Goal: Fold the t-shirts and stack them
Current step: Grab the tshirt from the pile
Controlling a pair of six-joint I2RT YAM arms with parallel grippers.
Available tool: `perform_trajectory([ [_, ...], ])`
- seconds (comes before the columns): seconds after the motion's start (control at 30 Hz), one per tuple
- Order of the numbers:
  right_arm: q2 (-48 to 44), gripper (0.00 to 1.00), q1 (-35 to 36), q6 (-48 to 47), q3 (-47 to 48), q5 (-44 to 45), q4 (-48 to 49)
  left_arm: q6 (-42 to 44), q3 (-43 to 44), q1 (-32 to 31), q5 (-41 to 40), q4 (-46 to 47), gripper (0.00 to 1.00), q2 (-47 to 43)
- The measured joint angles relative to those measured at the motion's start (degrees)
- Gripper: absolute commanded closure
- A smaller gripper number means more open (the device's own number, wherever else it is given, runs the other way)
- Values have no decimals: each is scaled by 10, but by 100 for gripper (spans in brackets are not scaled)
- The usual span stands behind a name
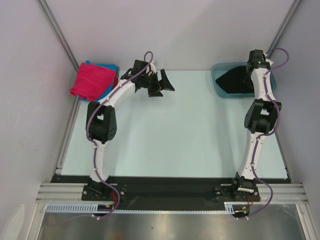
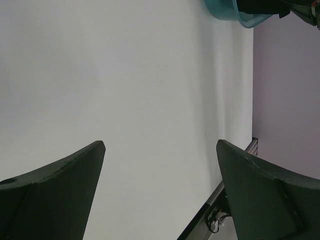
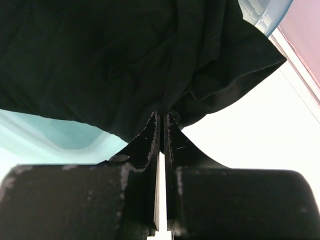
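Since three folded shirts already lie piled at the far left corner, the task looks mostly done. The magenta t-shirt (image 1: 91,81) is on top, the blue t-shirt (image 1: 103,66) shows beneath it, and a thin edge of what seems the red t-shirt (image 1: 114,80) peeks out at the right side of the pile. What is left is the black t-shirt (image 3: 125,60), which sits crumpled in the teal basin (image 1: 218,67) at the far right, one edge spilling over the rim. It has yet to be lifted out, spread on the surface (image 1: 175,130), folded and added to the pile.

The right claw (image 3: 161,116) has its fingers pressed together on the hanging hem of the black shirt, so it appears to pinch a thin fold of cloth. The left claw (image 2: 161,142) hangs over bare surface near the pile, fingers wide apart and holding nothing.

By count: four shirts, one loose and three folded; one basin; two arms.
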Motion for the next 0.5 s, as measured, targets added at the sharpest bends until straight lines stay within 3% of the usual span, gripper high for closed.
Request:
perform_trajectory([
  [0.5,-43,100,15,-37,0,-70,51,0,-10,3,0,4,0,0],
])
